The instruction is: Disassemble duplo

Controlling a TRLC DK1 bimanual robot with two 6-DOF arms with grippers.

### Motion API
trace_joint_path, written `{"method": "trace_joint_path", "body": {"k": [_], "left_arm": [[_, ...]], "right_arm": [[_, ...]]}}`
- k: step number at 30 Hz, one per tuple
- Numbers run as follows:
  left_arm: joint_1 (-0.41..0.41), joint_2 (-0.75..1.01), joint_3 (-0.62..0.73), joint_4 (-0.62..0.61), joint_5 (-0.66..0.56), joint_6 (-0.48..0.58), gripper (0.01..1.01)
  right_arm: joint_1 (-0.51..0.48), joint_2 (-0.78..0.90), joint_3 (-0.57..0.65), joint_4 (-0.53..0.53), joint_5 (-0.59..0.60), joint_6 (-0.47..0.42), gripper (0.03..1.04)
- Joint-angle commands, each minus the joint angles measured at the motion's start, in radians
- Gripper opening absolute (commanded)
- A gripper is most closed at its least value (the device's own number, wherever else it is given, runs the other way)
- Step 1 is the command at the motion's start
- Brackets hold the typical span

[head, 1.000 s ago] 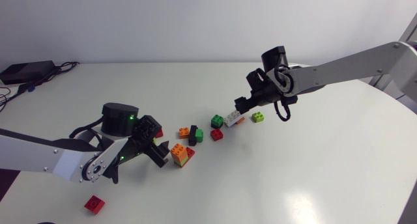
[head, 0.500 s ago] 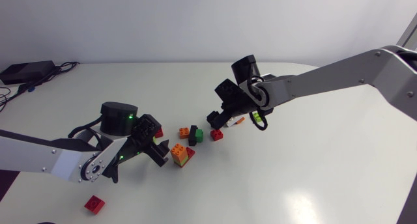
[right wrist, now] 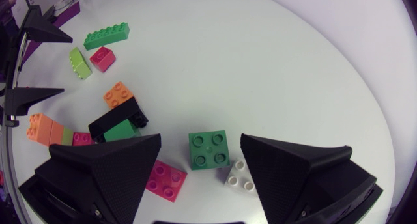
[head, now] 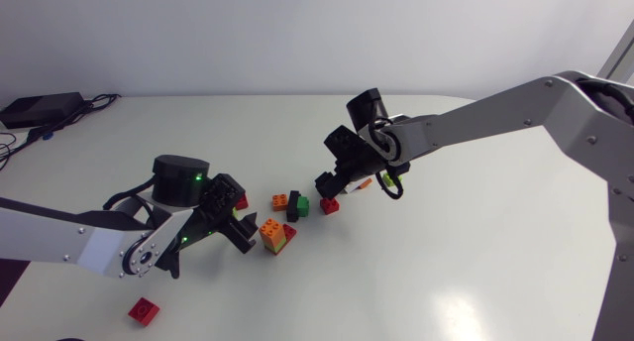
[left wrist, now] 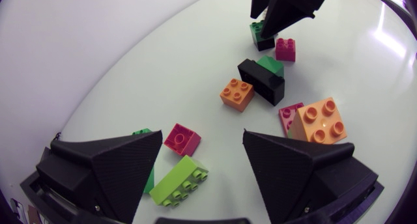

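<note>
Green brick [right wrist: 209,149] on table [right wrist: 293,68] being bracketed by right gripper [right wrist: 201,138], jaws apart, just swung in from right: grasp being set up. Left gripper [left wrist: 202,134], jaws apart, being kept beside orange stack [left wrist: 318,120].

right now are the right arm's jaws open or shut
Open: the right jaws stand wide apart, with the dark green square plastic brick lying between them, clear of both.

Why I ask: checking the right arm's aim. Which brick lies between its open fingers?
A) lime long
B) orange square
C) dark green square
C: in the right wrist view the dark green square brick sits in the gap between the right gripper's open fingers.
</note>
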Motion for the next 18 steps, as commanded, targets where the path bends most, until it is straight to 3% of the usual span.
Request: {"method": "trace_joint_path", "body": {"k": [1,4,12,18], "left_arm": [[-0.004,-0.016,0.001,0.009,-0.011,-0.015,0.861],[-0.004,-0.016,0.001,0.009,-0.011,-0.015,0.861],[-0.001,-0.034,-0.004,0.009,-0.009,-0.018,0.874],[-0.004,-0.034,-0.005,0.009,-0.009,-0.018,0.874]], "right_arm": [[-0.002,0.051,0.036,-0.037,-0.001,-0.011,0.84],[-0.004,0.059,0.041,-0.043,-0.003,-0.012,0.81],[-0.004,0.053,0.041,-0.050,-0.001,0.012,0.44],[-0.001,0.048,0.039,-0.053,-0.001,0.014,0.36]]}}
